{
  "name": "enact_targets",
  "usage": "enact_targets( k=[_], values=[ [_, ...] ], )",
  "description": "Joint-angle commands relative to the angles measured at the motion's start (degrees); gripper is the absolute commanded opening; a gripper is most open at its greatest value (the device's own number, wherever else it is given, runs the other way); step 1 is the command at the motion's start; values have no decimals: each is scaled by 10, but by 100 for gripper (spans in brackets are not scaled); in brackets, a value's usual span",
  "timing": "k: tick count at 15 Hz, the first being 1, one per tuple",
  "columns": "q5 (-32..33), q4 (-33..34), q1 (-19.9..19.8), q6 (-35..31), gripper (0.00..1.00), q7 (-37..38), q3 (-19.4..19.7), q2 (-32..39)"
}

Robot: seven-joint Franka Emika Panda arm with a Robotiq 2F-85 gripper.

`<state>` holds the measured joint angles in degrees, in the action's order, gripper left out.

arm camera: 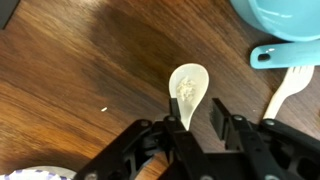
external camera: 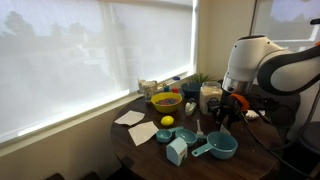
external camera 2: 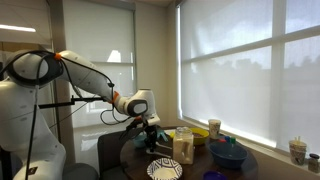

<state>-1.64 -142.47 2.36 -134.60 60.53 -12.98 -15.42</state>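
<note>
In an exterior view the camera stands near the round wooden table (external camera: pixel 150 162), slightly above it, facing across to the blinded window (external camera: pixel 80 60). In an exterior view set farther back beside the arm (external camera 2: pixel 90 80), it looks along the arm to the same table (external camera 2: pixel 135 157) and window, which both exterior views share. The wrist view looks steeply down, very close to the tabletop (arm camera: pixel 70 80), with the gripper (arm camera: pixel 198 115) entering from the bottom edge.

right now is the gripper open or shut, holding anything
gripper: open, its jaws stand apart on either side of the white spoon handle and do not look clamped on it
</note>
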Motion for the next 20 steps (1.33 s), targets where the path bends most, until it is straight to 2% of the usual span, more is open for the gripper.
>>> enact_targets(
  k=[1,5,9,12,20],
  values=[
    [8,-7,-2,-8,39,11,9,-6],
    [14,-9,-10,-5,40,9,19,-7],
    [22,-10,-19,-5,35,6,28,-5],
    [26,-7,-24,-10,28,5,33,-1],
    [32,5,-24,-25,31,5,33,9]
  ],
)
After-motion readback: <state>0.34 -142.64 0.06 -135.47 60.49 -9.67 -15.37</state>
